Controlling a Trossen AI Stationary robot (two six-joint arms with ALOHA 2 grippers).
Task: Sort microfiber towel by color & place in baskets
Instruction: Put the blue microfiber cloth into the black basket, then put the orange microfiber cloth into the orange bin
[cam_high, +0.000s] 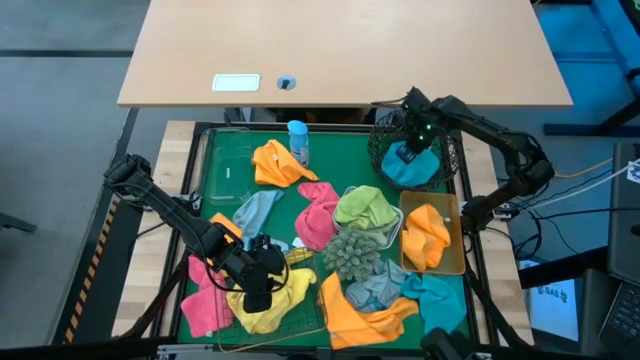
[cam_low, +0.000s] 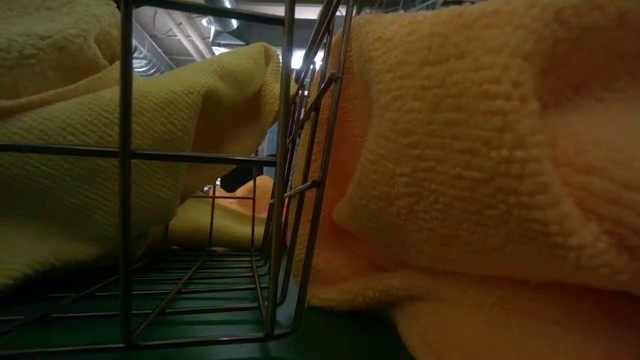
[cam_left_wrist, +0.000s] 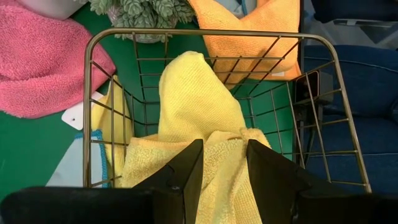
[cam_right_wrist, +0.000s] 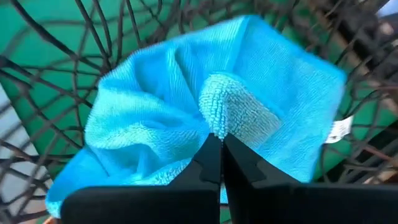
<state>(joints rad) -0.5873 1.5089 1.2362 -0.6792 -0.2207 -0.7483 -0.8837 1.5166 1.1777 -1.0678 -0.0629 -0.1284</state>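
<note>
The left gripper (cam_left_wrist: 221, 163) was over the square gold wire basket (cam_left_wrist: 211, 34), at the near-left part of the green mat (cam_high: 220, 180). Its jaws were spread partway, w/ a fold of the yellow towel (cam_left_wrist: 199, 99) between them; the fingers (cam_left_wrist: 186, 171) touched the cloth, but a firm grip could not be told. The yellow towel lay inside this basket.

The right gripper (cam_right_wrist: 217, 155) was down in the round black wire-mesh basket (cam_high: 380, 150), at the far-right corner. Its jaws were pressed together and pinched a small fold of the blue towel (cam_right_wrist: 249, 81), which lay inside that basket.

Other baskets: the tan rectangular tray (cam_high: 455, 260) on the right side held an orange towel (cam_high: 425, 235); the white rectangular tray (cam_high: 352, 190) in the middle held a green towel (cam_high: 365, 208); the clear bin (cam_high: 228, 170) was at the far left.

Loose on the mat: pink towels (cam_high: 318, 215), more orange towels (cam_high: 280, 162), a grey-blue one (cam_high: 258, 208) and a teal one (cam_high: 440, 298). The spiky green ball (cam_high: 352, 255) sat in the middle, just beside the white tray. The blue spray bottle (cam_high: 298, 140) stood at the far edge.
</note>
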